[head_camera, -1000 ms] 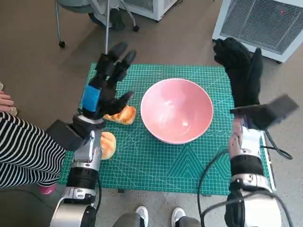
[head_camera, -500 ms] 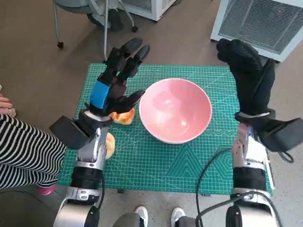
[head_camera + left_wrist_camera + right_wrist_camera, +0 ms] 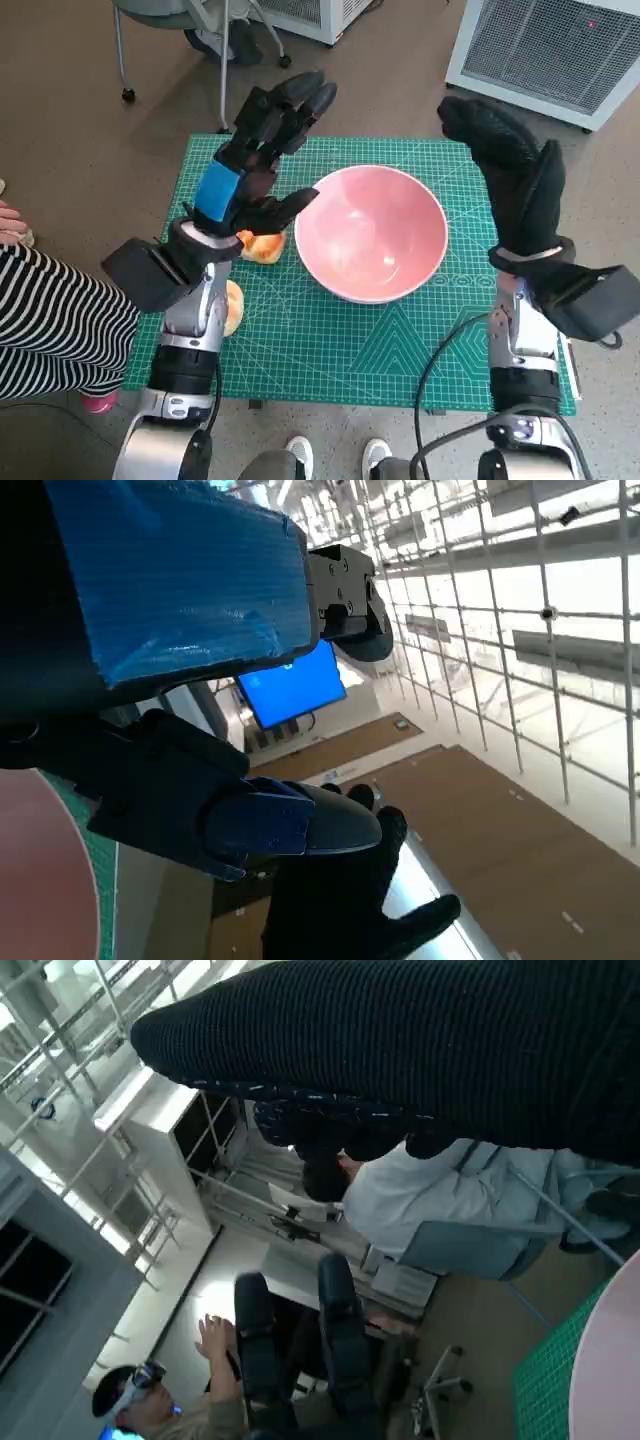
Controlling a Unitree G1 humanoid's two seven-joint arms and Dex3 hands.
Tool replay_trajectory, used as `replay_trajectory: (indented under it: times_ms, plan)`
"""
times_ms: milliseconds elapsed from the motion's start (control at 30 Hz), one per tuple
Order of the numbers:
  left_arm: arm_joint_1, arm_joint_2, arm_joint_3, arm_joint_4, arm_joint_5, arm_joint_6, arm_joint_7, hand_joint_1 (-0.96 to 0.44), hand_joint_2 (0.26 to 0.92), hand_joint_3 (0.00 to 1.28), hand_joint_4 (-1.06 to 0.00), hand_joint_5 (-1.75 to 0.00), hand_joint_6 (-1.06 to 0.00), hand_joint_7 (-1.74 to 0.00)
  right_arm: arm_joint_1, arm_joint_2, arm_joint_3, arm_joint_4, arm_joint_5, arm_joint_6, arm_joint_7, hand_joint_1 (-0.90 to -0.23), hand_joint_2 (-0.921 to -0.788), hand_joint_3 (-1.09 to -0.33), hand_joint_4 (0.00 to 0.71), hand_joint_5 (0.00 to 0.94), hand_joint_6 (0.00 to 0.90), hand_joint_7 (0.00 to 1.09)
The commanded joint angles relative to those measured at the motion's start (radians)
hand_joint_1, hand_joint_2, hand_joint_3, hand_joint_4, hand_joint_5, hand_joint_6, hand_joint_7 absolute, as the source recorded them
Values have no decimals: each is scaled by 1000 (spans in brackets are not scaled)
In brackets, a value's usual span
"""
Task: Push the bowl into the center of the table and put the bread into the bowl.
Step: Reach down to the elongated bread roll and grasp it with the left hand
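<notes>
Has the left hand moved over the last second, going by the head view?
Yes. The left hand has risen toward the far edge of the green mat; its fingertips, already past that edge before, now reach a little farther.

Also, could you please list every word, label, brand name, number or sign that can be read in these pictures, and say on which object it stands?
None can be read.
Green cutting mat: printed grid lines and small marks along its edges, too small to read.
Blue screen in the left wrist view: lit, but blurred; no text can be made out.
Pink bowl: no print visible.
</notes>
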Motion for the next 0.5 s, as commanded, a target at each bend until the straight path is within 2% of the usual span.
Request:
replay_trajectory:
  times_ms: [33,500]
  plan:
    - [-29,9,3,-3,-9,-8,-11,-643,921,340,-277,-50,1,-701,21,0,15,8,-25,10,-8,-717,-921,-680,158,1,132,274]
    - [-35,25,21,-7,-26,-12,-39,-619,921,319,-255,-76,1,-715,5,5,28,31,-17,17,-8,-682,-921,-701,149,0,113,298]
